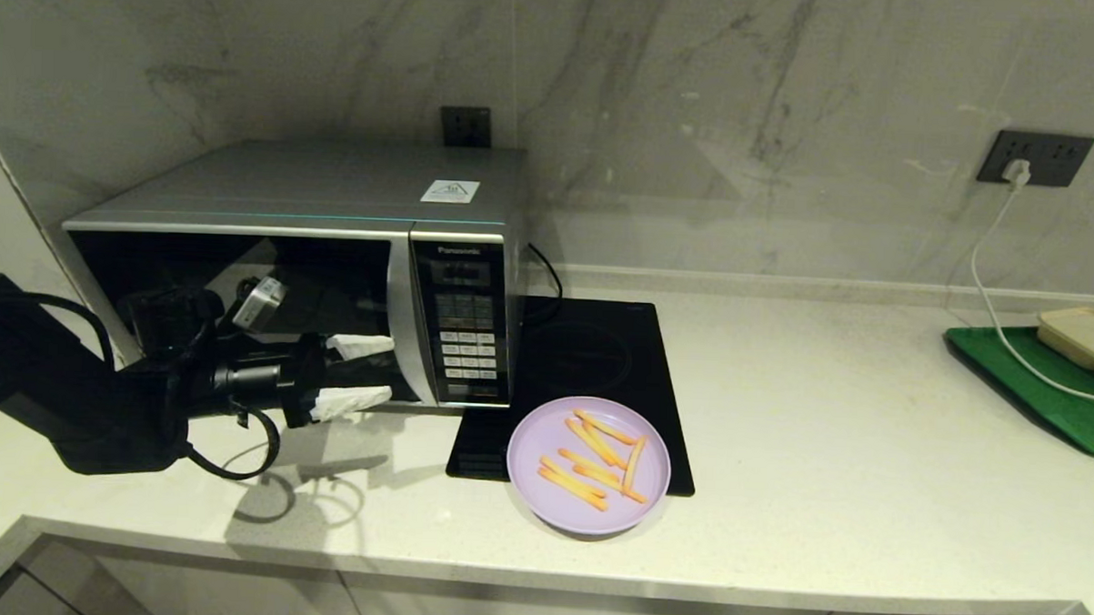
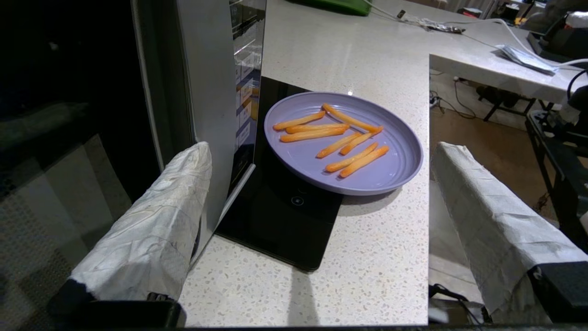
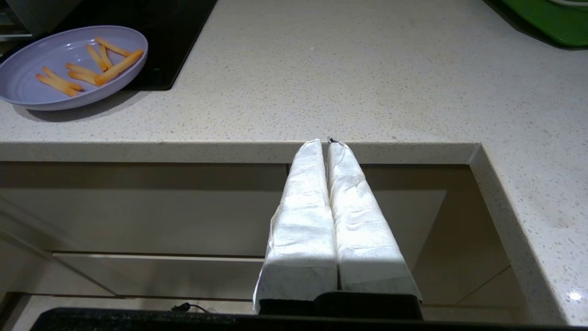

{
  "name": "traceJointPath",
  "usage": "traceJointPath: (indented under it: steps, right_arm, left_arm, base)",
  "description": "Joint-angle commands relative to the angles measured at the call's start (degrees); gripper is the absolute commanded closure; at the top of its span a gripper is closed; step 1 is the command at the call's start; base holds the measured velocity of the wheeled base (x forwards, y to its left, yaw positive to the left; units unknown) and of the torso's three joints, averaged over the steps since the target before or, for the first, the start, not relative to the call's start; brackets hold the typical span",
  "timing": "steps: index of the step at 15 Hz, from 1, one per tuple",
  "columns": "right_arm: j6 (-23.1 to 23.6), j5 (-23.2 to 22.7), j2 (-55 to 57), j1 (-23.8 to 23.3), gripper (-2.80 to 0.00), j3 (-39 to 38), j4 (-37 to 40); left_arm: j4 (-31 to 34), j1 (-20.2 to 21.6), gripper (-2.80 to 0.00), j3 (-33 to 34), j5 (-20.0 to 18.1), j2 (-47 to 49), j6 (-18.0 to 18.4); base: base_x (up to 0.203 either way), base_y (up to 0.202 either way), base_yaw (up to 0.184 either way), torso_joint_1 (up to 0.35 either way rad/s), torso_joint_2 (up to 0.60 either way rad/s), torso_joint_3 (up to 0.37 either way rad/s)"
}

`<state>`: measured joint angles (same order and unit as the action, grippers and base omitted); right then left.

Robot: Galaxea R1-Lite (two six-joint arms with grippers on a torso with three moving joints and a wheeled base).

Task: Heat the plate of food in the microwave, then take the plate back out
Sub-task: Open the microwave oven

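The plate of food, in the head view, sits on the counter, partly over the front corner of the black cooktop, just beside the microwave, whose door is shut. The left gripper hovers spread wide before the door's handle, grasping nothing. In the left wrist view its white-wrapped fingers stand apart, one in front of the door by the handle, with the plate beyond. In the right wrist view the right gripper is parked below the counter edge, clenched on nothing. By my reading nothing is done yet: opening, loading, heating and retrieval all remain.
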<state>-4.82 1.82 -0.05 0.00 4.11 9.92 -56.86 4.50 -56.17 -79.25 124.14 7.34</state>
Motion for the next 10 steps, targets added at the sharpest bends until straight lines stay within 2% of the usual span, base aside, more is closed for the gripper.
traceJointPath:
  steps: [1, 3, 10]
  right_arm:
    - [0.0, -0.1, 0.0, 0.0, 0.00, 0.0, 0.1]
    - [0.0, -0.1, 0.0, 0.0, 0.00, 0.0, 0.1]
    - [0.0, 0.0, 0.0, 0.0, 0.00, 0.0, 0.1]
  left_arm:
    - [-0.4, -1.3, -2.80, 0.1, 0.0, 0.5, 0.6]
    - [-0.4, -1.4, -2.80, 0.2, 0.1, 0.6, 2.3]
    - [-0.4, 2.1, -2.80, 2.7, -0.4, 0.2, 3.6]
  base:
    - [0.000, 0.000, 0.000, 0.000, 0.00, 0.000]
    - [0.000, 0.000, 0.000, 0.000, 0.00, 0.000]
    - [0.000, 0.000, 0.000, 0.000, 0.00, 0.000]
